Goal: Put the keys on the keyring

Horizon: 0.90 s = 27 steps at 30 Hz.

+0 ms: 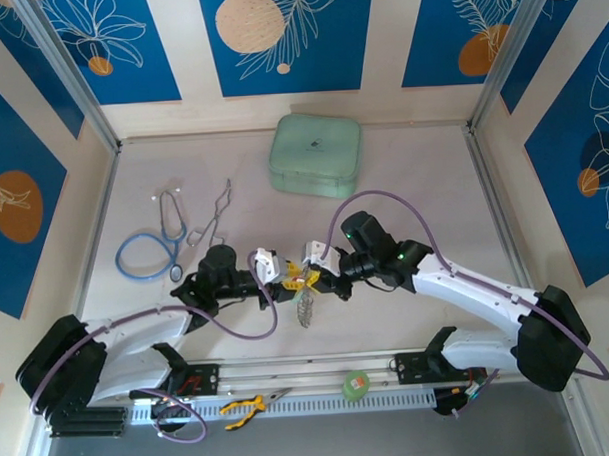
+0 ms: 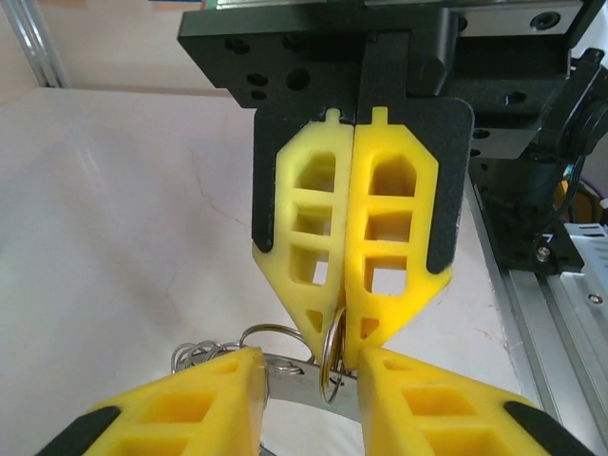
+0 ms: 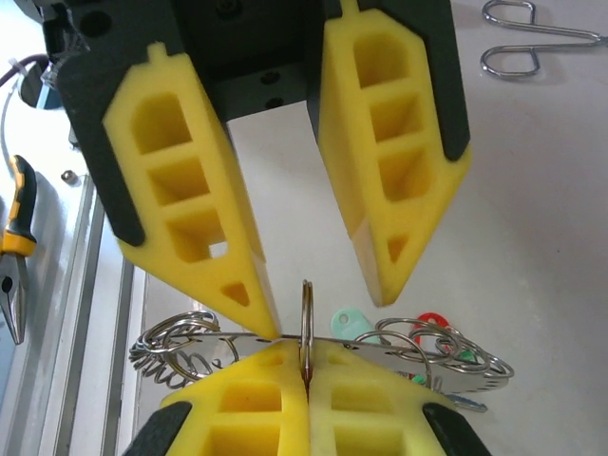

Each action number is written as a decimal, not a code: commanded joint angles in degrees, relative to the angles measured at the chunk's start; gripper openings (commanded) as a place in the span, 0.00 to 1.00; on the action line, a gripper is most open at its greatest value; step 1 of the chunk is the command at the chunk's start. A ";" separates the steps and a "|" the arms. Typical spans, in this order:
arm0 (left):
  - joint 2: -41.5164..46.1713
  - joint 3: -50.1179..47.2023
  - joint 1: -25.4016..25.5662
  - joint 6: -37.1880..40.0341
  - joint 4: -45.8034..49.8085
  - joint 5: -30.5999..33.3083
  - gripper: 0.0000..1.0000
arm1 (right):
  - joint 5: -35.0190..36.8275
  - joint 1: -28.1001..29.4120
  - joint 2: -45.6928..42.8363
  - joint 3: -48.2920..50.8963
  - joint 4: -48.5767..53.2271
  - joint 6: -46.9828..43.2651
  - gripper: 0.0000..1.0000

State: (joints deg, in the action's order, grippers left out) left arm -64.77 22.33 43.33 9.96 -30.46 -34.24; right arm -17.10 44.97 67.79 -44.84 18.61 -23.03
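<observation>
Keyring point(image 3: 180, 350): silvery cluster of linked wire loops, caught between the two meeting grippers and hanging below their fingertips in the overhead view. Right gripper point(image 3: 306, 356): yellow fingers pressed fully together, pinching one upright loop of keyring edge-on. Left gripper point(image 3: 328, 309): directly opposite across keyring, jaws narrowly apart and gripping nothing, one fingertip point(image 3: 266, 323) touching keyring's flat bar, the other just clear above it. Keys point(image 3: 347, 323): small green and red plastic heads showing among loops just beside the pinched one; whether threaded on, cannot tell. Blue-tubed stethoscope point(image 1: 145, 249): well left of keyring, slightly farther back, flat on tabletop point(image 1: 423, 184). Metal forceps point(image 1: 212, 219): between stethoscope and keyring, behind and left. Mint-green case point(image 1: 315, 155): well behind keyring, lid closed. Yellow-handled pliers point(image 1: 246, 405): in front of keyring and a little left, on the rail. Green tape roll point(image 1: 357, 384): in front of keyring and a little right, on the same rail.
</observation>
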 commanded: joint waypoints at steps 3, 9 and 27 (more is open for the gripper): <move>1.83 3.70 0.61 6.15 10.77 0.18 0.27 | 3.48 2.25 2.44 -5.89 10.16 -6.25 0.00; 2.14 5.56 0.71 8.36 15.14 -0.99 0.18 | 5.74 3.91 4.76 -9.75 13.62 -8.48 0.00; -1.40 -2.64 0.72 -5.03 -11.62 -1.18 0.00 | -2.31 -0.19 -7.36 8.56 -13.15 8.99 0.31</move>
State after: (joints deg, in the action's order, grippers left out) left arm -64.71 21.19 43.79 11.09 -30.06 -34.92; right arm -14.41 45.47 61.63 -39.00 14.06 -19.22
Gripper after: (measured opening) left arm 0.040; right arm 0.304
